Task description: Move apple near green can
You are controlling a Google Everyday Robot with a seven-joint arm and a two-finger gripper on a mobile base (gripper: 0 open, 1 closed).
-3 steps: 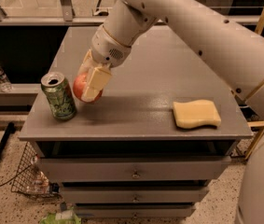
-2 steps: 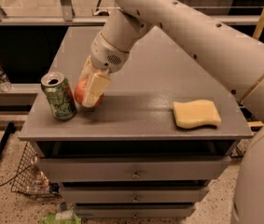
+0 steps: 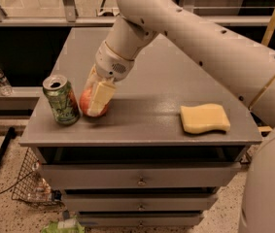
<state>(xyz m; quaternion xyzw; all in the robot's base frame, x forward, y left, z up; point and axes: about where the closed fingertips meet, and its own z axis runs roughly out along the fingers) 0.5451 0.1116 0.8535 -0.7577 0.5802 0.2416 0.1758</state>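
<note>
The red apple (image 3: 85, 103) is at the front left of the grey table (image 3: 142, 125), right beside the green can (image 3: 61, 100) and a small gap to its right. The apple is low, at or just above the tabletop. My gripper (image 3: 95, 102) comes down from the big white arm and is opening around the apple, with one pale finger (image 3: 99, 97) across its front. The can stands upright with its silver top and dark opening showing.
A yellow wavy-edged sponge (image 3: 204, 118) lies at the front right of the table. The table has drawers below its front edge. A wire basket (image 3: 30, 183) and a plastic bottle (image 3: 0, 79) are on the left, off the table.
My gripper has come down a little with the apple in it, staying beside the can. The can and the sponge have not moved.
</note>
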